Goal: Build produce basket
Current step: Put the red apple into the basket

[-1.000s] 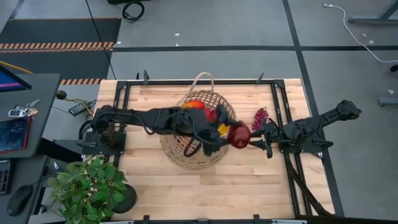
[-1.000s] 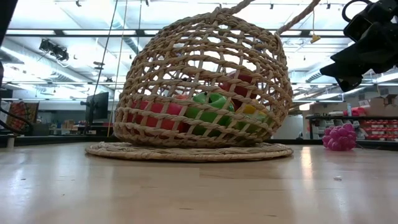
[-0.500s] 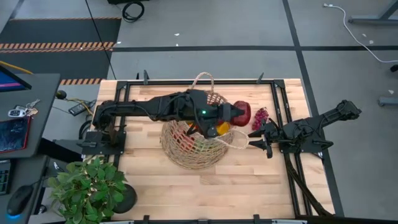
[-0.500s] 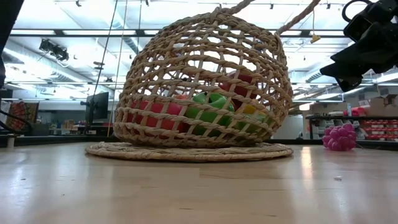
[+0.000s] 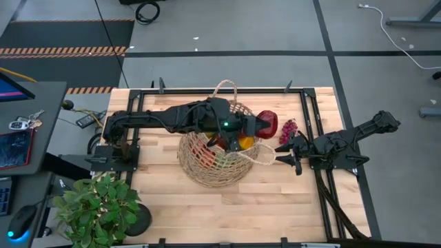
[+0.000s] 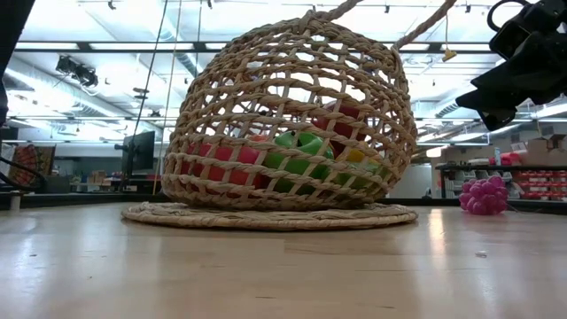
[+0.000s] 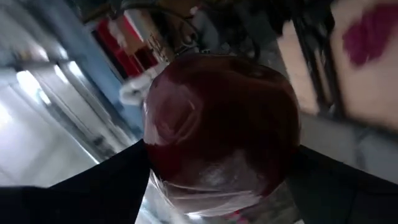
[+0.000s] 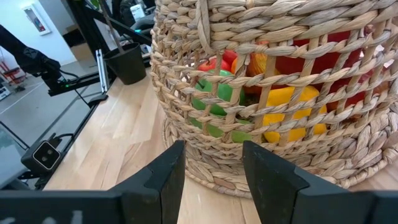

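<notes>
A: Left gripper is clamped on a dark red apple, jaws spread wide around it, hanging over the basket rim on the side nearest the right arm. The middle of the left wrist view is nearly all apple.

B: Right gripper?

A: Partly open with nothing in it — parked low beside the basket's loop handle. Basket sits mid-table, already holding red, green and yellow produce. Grape bunch lies on the wood, just past the apple.

B: Risk?

A: The apple looks closer to the rim than to the centre — if it's let go here, it could clip the weave and roll out toward the grapes. The pile inside is high, so it might bounce off. A low approach could also snag the handle and drag the basket.
</notes>
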